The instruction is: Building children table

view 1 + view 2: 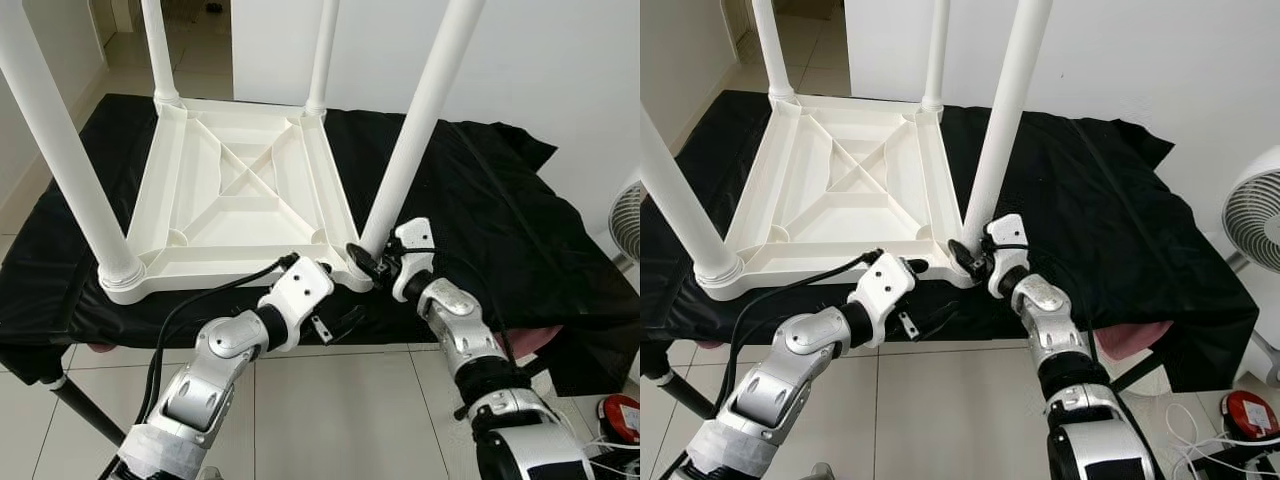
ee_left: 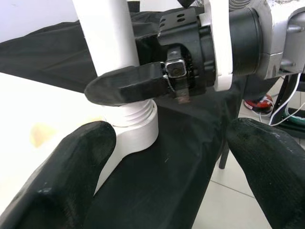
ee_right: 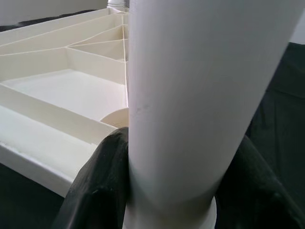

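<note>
head views: the upturned white plastic children's table [image 1: 240, 190] lies on the black-draped tabletop [image 1: 480, 230], legs up. the right gripper [image 1: 368, 266] clasps the near right white tubular leg [image 1: 420, 120] at its base, axis upright. left wrist view: the left gripper [image 2: 167, 171] gapes empty beside that socket. right wrist view: black fingers [image 3: 95, 186] seemingly hug the leg.

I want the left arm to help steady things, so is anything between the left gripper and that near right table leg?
Nothing loose lies between them. The left gripper hangs open just short of the table leg, over the black cloth. The right gripper is already clamped around the leg's base, so that spot is taken.
</note>
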{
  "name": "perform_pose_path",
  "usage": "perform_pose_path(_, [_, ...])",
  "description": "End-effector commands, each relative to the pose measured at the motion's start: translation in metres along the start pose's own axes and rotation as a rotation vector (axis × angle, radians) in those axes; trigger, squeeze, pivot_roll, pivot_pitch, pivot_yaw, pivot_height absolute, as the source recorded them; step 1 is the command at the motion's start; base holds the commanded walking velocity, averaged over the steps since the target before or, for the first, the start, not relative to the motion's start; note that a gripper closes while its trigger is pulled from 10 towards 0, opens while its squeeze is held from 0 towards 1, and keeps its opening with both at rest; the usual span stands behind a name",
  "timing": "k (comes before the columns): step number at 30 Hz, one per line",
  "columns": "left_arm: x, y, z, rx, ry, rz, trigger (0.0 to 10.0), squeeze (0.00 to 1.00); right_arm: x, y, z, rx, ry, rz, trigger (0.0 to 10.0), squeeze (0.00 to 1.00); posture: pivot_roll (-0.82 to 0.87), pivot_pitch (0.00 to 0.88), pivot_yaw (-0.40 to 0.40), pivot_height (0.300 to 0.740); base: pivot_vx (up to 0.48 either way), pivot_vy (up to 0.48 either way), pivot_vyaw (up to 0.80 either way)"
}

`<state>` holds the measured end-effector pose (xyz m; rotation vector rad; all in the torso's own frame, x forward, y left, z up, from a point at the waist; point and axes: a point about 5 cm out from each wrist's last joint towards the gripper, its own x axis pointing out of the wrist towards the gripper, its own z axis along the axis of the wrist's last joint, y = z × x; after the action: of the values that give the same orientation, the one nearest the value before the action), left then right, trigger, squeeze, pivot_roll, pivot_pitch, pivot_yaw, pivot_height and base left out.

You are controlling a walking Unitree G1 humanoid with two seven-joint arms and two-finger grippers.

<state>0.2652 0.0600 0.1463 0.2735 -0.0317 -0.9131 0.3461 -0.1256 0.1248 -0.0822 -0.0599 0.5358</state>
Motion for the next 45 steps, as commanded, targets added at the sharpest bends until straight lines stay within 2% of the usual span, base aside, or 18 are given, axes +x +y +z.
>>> perform_pose_path(1, [0.000, -0.003, 0.000, -0.012, 0.001, 0.021, 10.0, 0.00, -0.002, -0.003, 0.000, -0.013, 0.009, -0.045, 10.0, 0.00, 0.04, 0.022, -0.093, 0.740, 0.000, 0.000, 0.00])
perform_pose_path(3, [-0.001, -0.004, 0.000, -0.012, 0.004, 0.018, 10.0, 0.00, -0.001, 0.008, 0.001, 0.032, 0.002, -0.120, 10.0, 0.00, 0.04, 0.027, -0.092, 0.740, 0.000, 0.000, 0.00])
perform_pose_path(5, [-0.001, -0.004, 0.000, -0.013, 0.005, 0.017, 10.0, 0.00, -0.002, 0.012, 0.002, 0.049, 0.005, -0.159, 10.0, 0.00, 0.04, 0.027, -0.092, 0.740, 0.000, 0.000, 0.00])
perform_pose_path(6, [-0.001, -0.004, 0.000, -0.013, 0.005, 0.017, 10.0, 0.00, -0.002, 0.012, 0.002, 0.049, 0.005, -0.159, 10.0, 0.00, 0.04, 0.027, -0.092, 0.740, 0.000, 0.000, 0.00])
perform_pose_path(7, [-0.001, -0.004, -0.001, -0.013, 0.007, 0.014, 10.0, 0.00, -0.003, 0.019, 0.002, 0.009, 0.012, -0.234, 10.0, 0.00, 0.04, 0.028, -0.094, 0.740, 0.000, 0.000, 0.00])
perform_pose_path(8, [-0.001, -0.005, -0.001, -0.013, 0.007, 0.014, 10.0, 0.00, -0.003, 0.021, 0.002, -0.005, 0.013, -0.249, 10.0, 0.00, 0.04, 0.028, -0.094, 0.740, 0.000, 0.000, 0.00])
perform_pose_path(12, [-0.001, -0.005, -0.001, -0.013, 0.007, 0.014, 10.0, 0.00, -0.004, 0.022, 0.002, -0.013, 0.016, -0.260, 10.0, 0.00, 0.04, 0.028, -0.094, 0.740, 0.000, 0.000, 0.00])
perform_pose_path(13, [-0.001, -0.006, -0.001, -0.016, 0.007, 0.012, 10.0, 0.00, -0.003, 0.025, -0.002, 0.036, 0.031, -0.345, 10.0, 0.00, 0.04, 0.025, -0.099, 0.740, 0.000, 0.000, 0.00])
perform_pose_path(17, [0.001, -0.008, 0.000, -0.022, 0.001, 0.011, 10.0, 0.00, -0.001, 0.038, -0.006, 0.109, 0.055, -0.446, 10.0, 0.00, 0.04, 0.023, -0.105, 0.740, 0.000, 0.000, 0.00])
perform_pose_path(22, [0.001, -0.008, -0.001, -0.023, 0.002, 0.012, 10.0, 0.00, -0.004, 0.037, -0.003, 0.107, 0.055, -0.443, 10.0, 0.00, 0.04, 0.019, -0.107, 0.740, 0.000, 0.000, 0.00])
perform_pose_path(23, [0.001, -0.008, -0.001, -0.022, 0.002, 0.012, 10.0, 0.00, -0.005, 0.036, -0.002, 0.111, 0.048, -0.445, 10.0, 0.84, 0.04, 0.018, -0.109, 0.740, 0.000, 0.000, 0.00])
perform_pose_path(24, [0.000, -0.008, -0.001, -0.022, 0.003, 0.013, 10.0, 0.00, -0.005, 0.035, -0.001, 0.113, 0.045, -0.449, 10.0, 0.84, 0.04, 0.018, -0.109, 0.740, 0.000, 0.000, 0.00])
perform_pose_path(25, [0.000, -0.008, 0.000, -0.023, 0.002, 0.015, 10.0, 0.00, -0.006, 0.035, -0.001, 0.120, 0.040, -0.440, 10.0, 1.00, 0.04, 0.014, -0.109, 0.740, 0.000, 0.000, 0.00])
perform_pose_path(39, [0.001, -0.007, -0.001, -0.021, 0.003, 0.019, 10.0, 0.00, -0.012, 0.024, 0.005, 0.061, 0.003, -0.344, 10.0, 1.00, 0.05, 0.008, -0.112, 0.740, 0.000, 0.000, 0.00])
perform_pose_path(40, [0.000, -0.007, -0.001, -0.019, 0.004, 0.021, 10.0, 0.00, -0.015, 0.022, 0.005, 0.028, 0.001, -0.246, 10.0, 0.00, 0.05, 0.009, -0.110, 0.740, 0.000, 0.000, 0.00])
perform_pose_path(41, [0.000, -0.007, -0.001, -0.019, 0.004, 0.021, 10.0, 0.00, -0.015, 0.022, 0.005, 0.028, 0.001, -0.246, 10.0, 0.00, 0.05, 0.009, -0.110, 0.740, 0.000, 0.000, 0.00])
perform_pose_path(42, [0.000, -0.006, -0.001, -0.017, 0.005, 0.022, 10.0, 0.00, -0.018, 0.019, 0.003, -0.012, 0.004, -0.156, 10.0, 0.00, 0.05, 0.010, -0.110, 0.740, 0.000, 0.000, 0.00])
perform_pose_path(45, [0.000, -0.005, -0.001, -0.016, 0.007, 0.021, 10.0, 0.00, -0.020, 0.015, 0.002, -0.033, 0.009, -0.083, 10.0, 0.00, 0.04, 0.011, -0.105, 0.740, 0.000, 0.000, 0.00])
